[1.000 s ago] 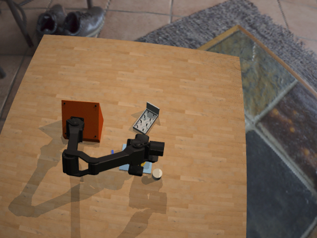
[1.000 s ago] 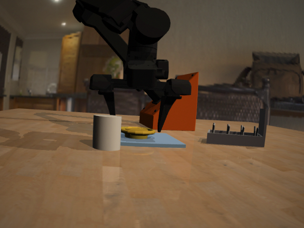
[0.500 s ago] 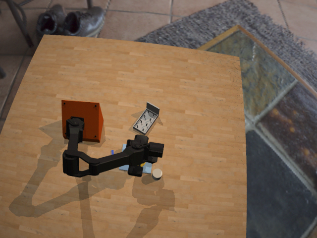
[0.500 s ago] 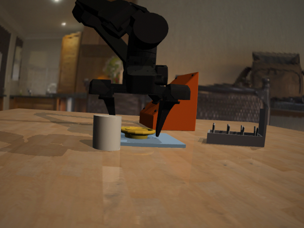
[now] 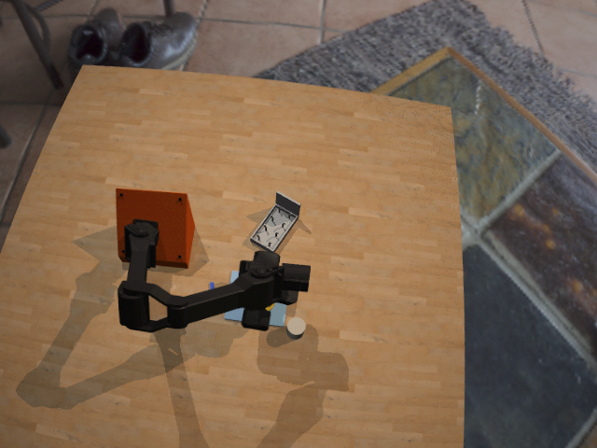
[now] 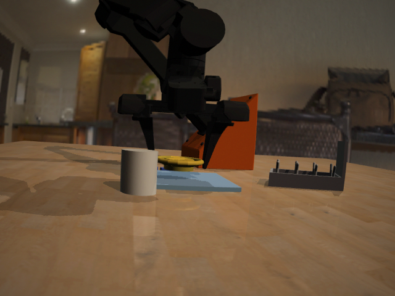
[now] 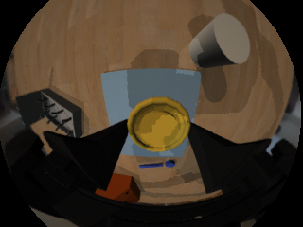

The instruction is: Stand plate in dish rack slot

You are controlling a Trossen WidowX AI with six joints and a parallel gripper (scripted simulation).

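The yellow plate (image 5: 270, 307) (image 6: 180, 163) (image 7: 158, 128) is held level, its foot just above the blue mat (image 6: 220, 184) (image 7: 114, 95); the arm mostly hides it in the top view. My gripper (image 6: 179, 160) (image 7: 158, 124) points down and is shut on the plate, one fingertip at each side of the rim. In the exterior view the left fingertip is partly hidden behind the cylinder. The grey dish rack (image 5: 287, 203) (image 6: 304, 181) (image 7: 33, 103) stands apart from the plate, with short dark rails and a tall panel at one end.
A cream cylinder (image 5: 295, 327) (image 6: 138, 172) (image 7: 229, 40) stands just beside the mat. A small blue object (image 5: 212, 285) (image 7: 151, 165) lies by the mat's other side. The orange wedge (image 5: 159, 207) (image 6: 239, 143) (image 7: 118, 186) stands near the arm's base.
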